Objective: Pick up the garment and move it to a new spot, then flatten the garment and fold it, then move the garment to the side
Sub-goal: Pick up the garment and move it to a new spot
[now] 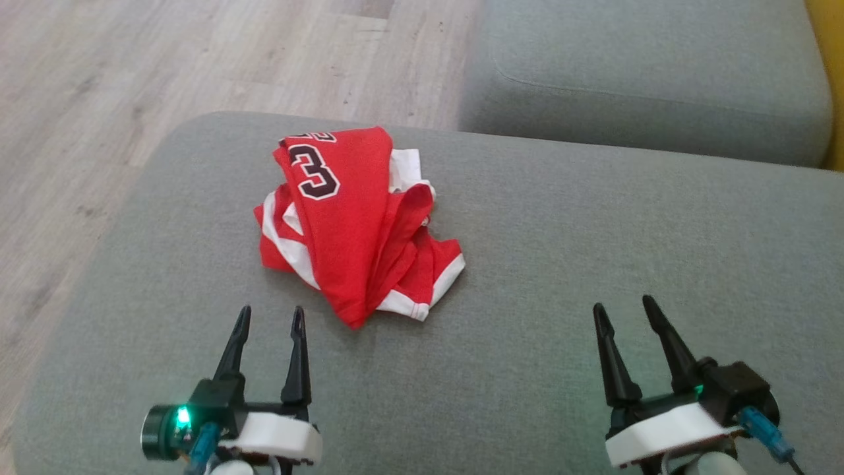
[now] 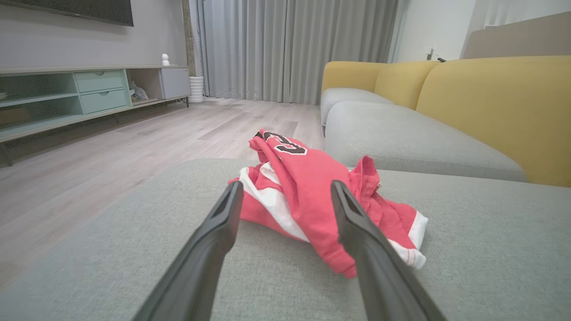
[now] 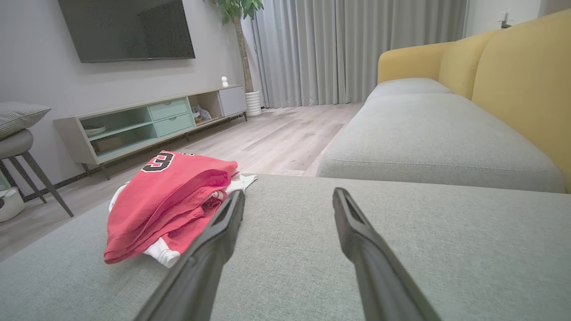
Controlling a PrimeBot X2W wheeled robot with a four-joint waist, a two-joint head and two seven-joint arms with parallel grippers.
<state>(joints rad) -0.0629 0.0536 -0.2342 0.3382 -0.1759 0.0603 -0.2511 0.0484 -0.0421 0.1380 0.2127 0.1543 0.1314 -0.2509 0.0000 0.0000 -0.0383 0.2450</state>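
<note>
On the grey seat cushion (image 1: 593,277), head view: a red jersey (image 1: 349,218) lies crumpled in a heap, left of centre and toward the far edge. White trim runs along its hems, and a dark numeral 3 with a white outline faces up at its far end. The left gripper (image 1: 271,310) sits at the near left with its jaws spread and empty. Its fingertips are near the heap's near point, a little to its left and apart from it. The right gripper (image 1: 622,303) sits at the near right, jaws also spread and empty, well apart from the jersey. A second grey cushion (image 1: 646,72) lies at the far right, and wooden floor (image 1: 132,79) at the far left.

Left wrist view: the two dark fingers (image 2: 209,240) stand apart, with the jersey (image 2: 303,187) lying ahead between them. The right-hand finger crosses the heap's near edge in this view; contact cannot be judged from this angle. Beyond are a yellow backrest (image 2: 499,111) on the right, grey curtains (image 2: 290,44) at the far end and a low media cabinet (image 2: 89,93) on the left.

Right wrist view: the fingers (image 3: 209,249) stand apart above plain cushion fabric. The jersey (image 3: 165,200) lies ahead and to the left, numeral panel on top at its far end. A wall-mounted television (image 3: 127,29) hangs above the cabinet, beside a potted plant (image 3: 236,9)
</note>
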